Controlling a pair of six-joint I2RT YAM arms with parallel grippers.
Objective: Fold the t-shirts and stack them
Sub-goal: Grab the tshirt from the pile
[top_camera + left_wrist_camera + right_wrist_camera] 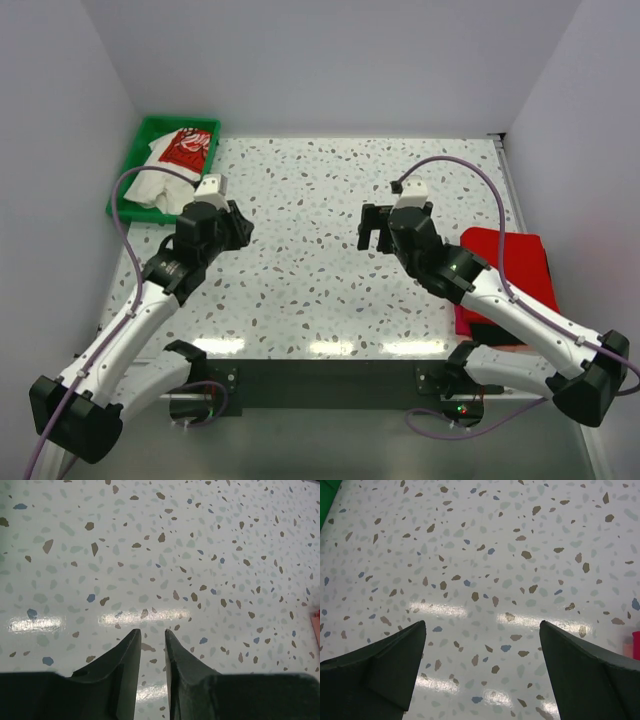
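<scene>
The white table (pixel 320 200) is speckled brown, grey and blue. The far-left tray (pixel 131 168) is green, holding an off-white t-shirt (pixel 158 190) with a red-and-white print; the red t-shirt (pixel 508 256) lies right.

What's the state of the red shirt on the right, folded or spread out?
Folded: the red shirt lies as a compact, straight-edged rectangle at the table's right edge, no sleeves showing.

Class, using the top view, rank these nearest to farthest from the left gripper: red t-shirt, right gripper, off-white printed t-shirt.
From the left gripper:
1. off-white printed t-shirt, in the green tray, far left
2. right gripper, mid-table
3. red t-shirt, right edge
</scene>
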